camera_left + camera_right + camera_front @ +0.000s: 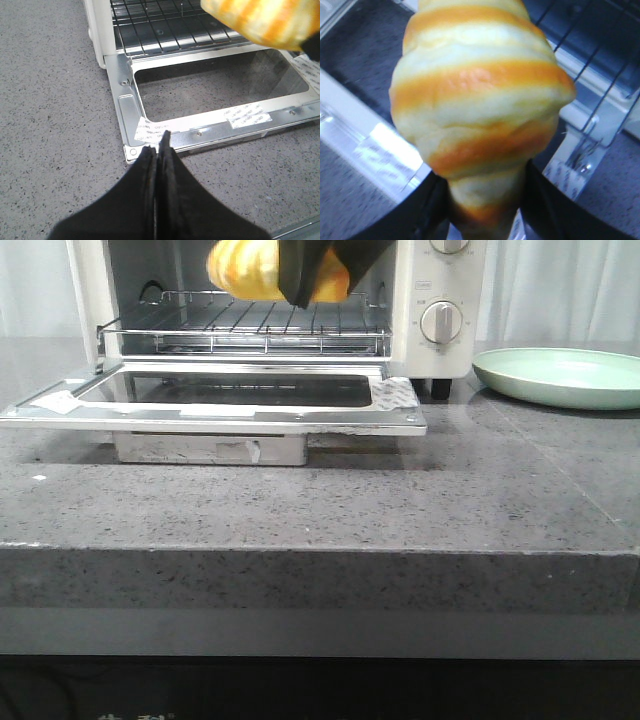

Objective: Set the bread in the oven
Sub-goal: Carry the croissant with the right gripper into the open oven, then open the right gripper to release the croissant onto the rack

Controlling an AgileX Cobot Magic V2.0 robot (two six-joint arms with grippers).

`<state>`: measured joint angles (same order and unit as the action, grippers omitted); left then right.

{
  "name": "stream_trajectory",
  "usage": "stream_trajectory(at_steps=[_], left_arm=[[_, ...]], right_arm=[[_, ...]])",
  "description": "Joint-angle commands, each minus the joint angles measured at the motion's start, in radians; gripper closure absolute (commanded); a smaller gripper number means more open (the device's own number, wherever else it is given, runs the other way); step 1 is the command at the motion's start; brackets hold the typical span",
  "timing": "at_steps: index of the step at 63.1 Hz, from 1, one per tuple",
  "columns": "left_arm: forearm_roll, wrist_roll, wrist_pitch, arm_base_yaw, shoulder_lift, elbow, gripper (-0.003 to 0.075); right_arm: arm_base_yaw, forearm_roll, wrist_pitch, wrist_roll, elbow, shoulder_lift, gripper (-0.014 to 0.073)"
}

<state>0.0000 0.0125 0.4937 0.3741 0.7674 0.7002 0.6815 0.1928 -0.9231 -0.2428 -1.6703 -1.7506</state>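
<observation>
Granite counter [300,510]; both wrists show bread's [480,115] stripes.

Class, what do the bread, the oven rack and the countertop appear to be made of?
Bread: probably glossy plastic or rubber, given its smooth sheen and painted-looking orange stripes.
Oven rack: shiny metal wire, likely chromed steel.
Countertop: grey speckled stone, perhaps granite or a composite, with a dull polish.

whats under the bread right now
The bread, held by the right gripper, hangs above the oven's wire rack, not touching it. The rack looks bare; the gripper hides part of the back.
</observation>
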Motion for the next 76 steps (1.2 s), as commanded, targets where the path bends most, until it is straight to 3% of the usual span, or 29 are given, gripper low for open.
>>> stream_trajectory(at_steps=[1,21,46,51,61,66,76], left_arm=[[0.0,0.007,-0.074,-0.003,-0.004,0.03,0.0738],[0.0,0.007,-0.082,-0.003,-0.004,0.03,0.0738],[0.0,0.007,-0.09,-0.003,-0.004,0.03,0.0738],[0.0,0.007,-0.091,-0.003,-0.004,0.03,0.0738],[0.0,0.007,-0.095,-0.003,-0.004,0.03,0.0738],[0.0,0.007,-0.095,-0.003,-0.004,0.03,0.0738],[0.0,0.007,-0.095,-0.003,-0.004,0.03,0.0738]], right_arm=[[-0.003,0.114,0.019,-0.044,-0.126,-0.022,0.0444],[-0.003,0.247,0.025,-0.045,-0.378,-0.221,0.0444],[-0.003,0.333,0.039,-0.045,-0.395,-0.241,0.0431],[-0.003,0.331,0.039,-0.045,-0.395,-0.241,0.0348],[-0.003,0.319,0.037,-0.045,-0.398,-0.241,0.0055],[-0.003,0.305,0.029,-0.045,-0.402,-0.239,-0.0001],[-0.002,0.22,-0.019,-0.045,-0.401,-0.216,-0.0004]])
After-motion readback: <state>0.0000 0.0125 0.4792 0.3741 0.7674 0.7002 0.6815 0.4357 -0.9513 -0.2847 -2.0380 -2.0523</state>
